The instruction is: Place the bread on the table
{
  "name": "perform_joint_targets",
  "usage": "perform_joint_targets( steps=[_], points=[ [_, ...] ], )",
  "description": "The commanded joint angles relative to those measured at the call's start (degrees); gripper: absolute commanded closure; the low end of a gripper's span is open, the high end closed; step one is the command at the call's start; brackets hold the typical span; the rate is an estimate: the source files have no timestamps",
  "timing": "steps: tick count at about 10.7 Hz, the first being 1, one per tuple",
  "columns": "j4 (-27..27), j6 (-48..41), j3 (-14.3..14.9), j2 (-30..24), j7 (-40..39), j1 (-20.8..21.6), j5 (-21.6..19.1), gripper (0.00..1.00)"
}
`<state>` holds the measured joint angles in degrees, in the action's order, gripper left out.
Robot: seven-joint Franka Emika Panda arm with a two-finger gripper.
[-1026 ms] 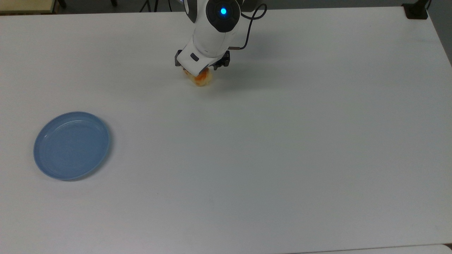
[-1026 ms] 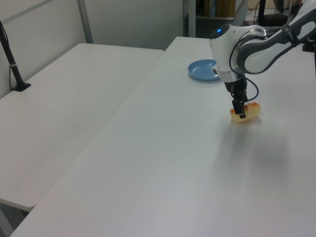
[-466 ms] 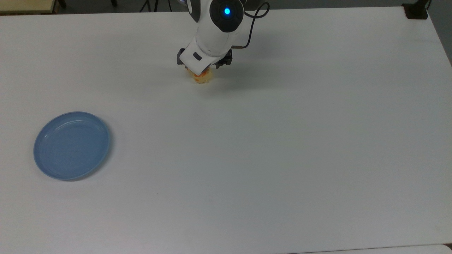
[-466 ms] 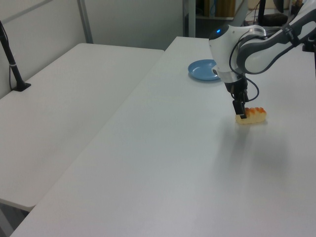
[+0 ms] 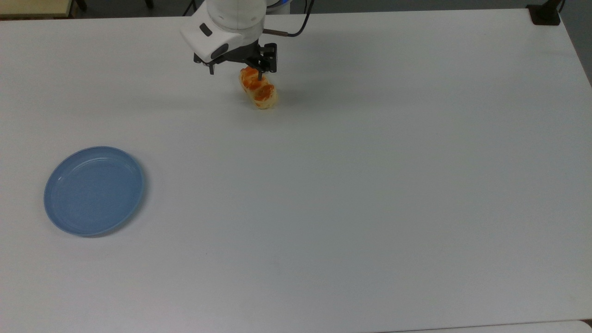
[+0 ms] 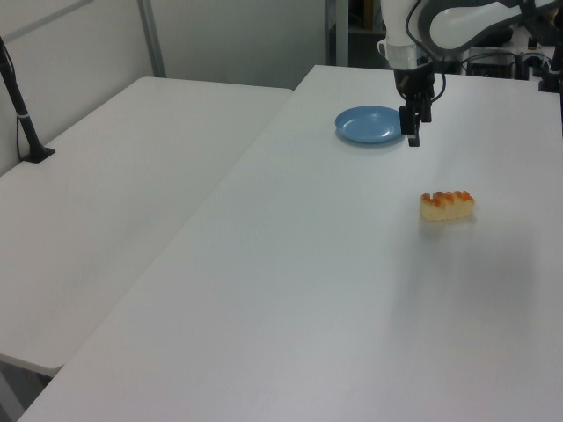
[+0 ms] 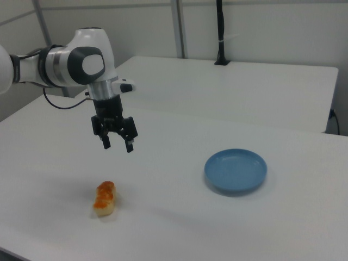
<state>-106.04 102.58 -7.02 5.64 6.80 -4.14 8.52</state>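
Your bread [image 7: 105,199] lies flat on the white tabletop [image 5: 370,185], well apart from the blue plate [image 7: 235,170], so from how things lie the task looks done, and the remaining risks are small ones. The main one is the gripper [image 7: 117,142] coming back down. It hangs above the roll with clear air between them in the right view, and in the top view its dark tips sit right over the roll's far end; a careless descent or a low sideways sweep could nudge or roll the bread [image 5: 258,91] along the smooth surface. I judge the roll light and rounded, so even a slight brush might turn it over or slide it. It rests well in from every edge, so a fall off the tabletop seems unlikely.

The fingers [image 7: 129,144] are spread apart, with open space between them wide enough to clear the roll's width, as far as you can judge from the right view. They hold nothing and touch nothing; in the left view the gripper [image 6: 413,130] hangs in front of the plate [image 6: 368,124], high above the bread [image 6: 447,205].
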Motion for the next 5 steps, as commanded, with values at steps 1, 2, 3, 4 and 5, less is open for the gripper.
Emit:
perform_joint_targets(
  steps=[1, 2, 3, 4, 5],
  points=[
    [-1.2, -3.5, 0.3, 0.1, -10.4, -2.6, 5.7, 0.0],
    [-1.4, -5.5, 0.3, 0.1, -13.4, -2.9, 9.2, 0.0],
    [-1.9, -7.1, 0.3, 0.2, -17.4, -3.8, 12.1, 0.0],
    [-2.9, -7.3, 0.3, 0.2, -19.5, -4.0, 13.5, 0.0],
    [-4.3, -7.3, 0.2, 0.2, -20.6, -3.7, 15.5, 0.0]
  ],
)
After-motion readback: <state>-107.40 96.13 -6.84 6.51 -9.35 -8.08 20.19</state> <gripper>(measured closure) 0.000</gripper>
